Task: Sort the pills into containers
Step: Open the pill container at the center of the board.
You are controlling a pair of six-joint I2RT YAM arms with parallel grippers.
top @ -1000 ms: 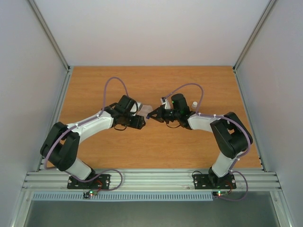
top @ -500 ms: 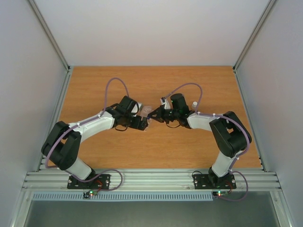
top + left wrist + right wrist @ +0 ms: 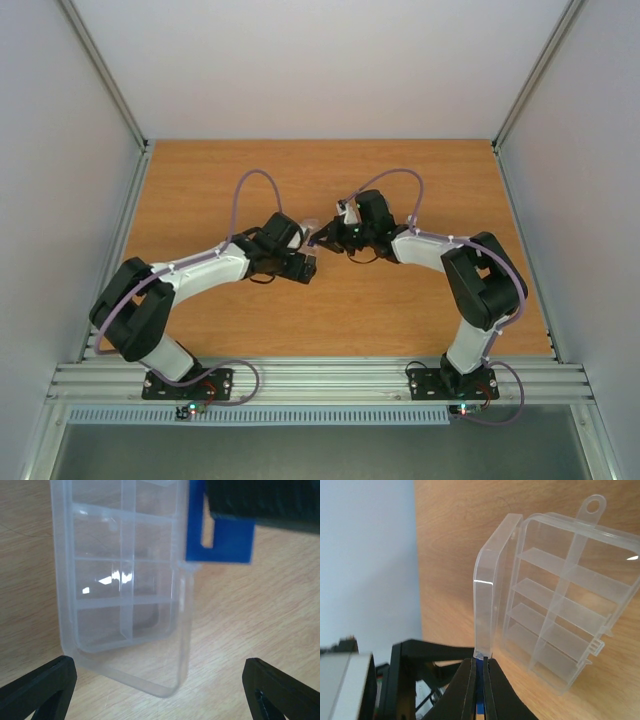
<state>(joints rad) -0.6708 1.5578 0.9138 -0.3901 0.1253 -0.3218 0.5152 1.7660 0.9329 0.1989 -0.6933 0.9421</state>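
Pill box [image 3: 100,580] long axis runs straight away from left pincer [image 3: 157,677], spread apart; right pincer [image 3: 481,667] clamps raised lid [image 3: 487,595].

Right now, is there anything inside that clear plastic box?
The pill box is open, and every cell that shows looks empty. Glare and the clear walls could hide something tiny.

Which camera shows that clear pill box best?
The right wrist view: the whole pill box shows, lid raised, cells plain. The left wrist view catches most of it, close up. The top view shows just a pale sliver.
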